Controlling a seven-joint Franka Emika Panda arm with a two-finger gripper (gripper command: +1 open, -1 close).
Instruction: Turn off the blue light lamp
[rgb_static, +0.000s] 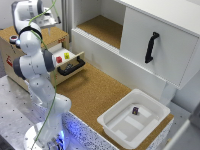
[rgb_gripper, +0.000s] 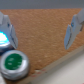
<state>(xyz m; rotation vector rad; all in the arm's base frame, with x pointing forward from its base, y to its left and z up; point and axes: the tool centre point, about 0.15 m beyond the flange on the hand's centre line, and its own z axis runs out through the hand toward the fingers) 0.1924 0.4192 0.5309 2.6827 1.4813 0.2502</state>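
Green-topped lamp (rgb_gripper: 14, 63) lay nearest the wrist camera, just beside one pincer (rgb_gripper: 42, 31) finger; the blue light lamp (rgb_gripper: 3, 35) glowed against that same finger (rgb_gripper: 7, 27). Pincer stood wide, empty, above a wooden surface (rgb_gripper: 42, 22). Exterior view: arm (rgb_static: 33, 60) hid the green lamp.

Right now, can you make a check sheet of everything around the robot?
Surface: cork board, bare in the middle.
Job's things: blue lamp glowing, half hidden beside a finger.
Clutter: green lamp; red block and yellow block in the open drawer; small dark thing in the white tub.
Grippers: gripper open, above the wooden box.
Cables: green cable along the arm.
Surroundings: white cabinet.
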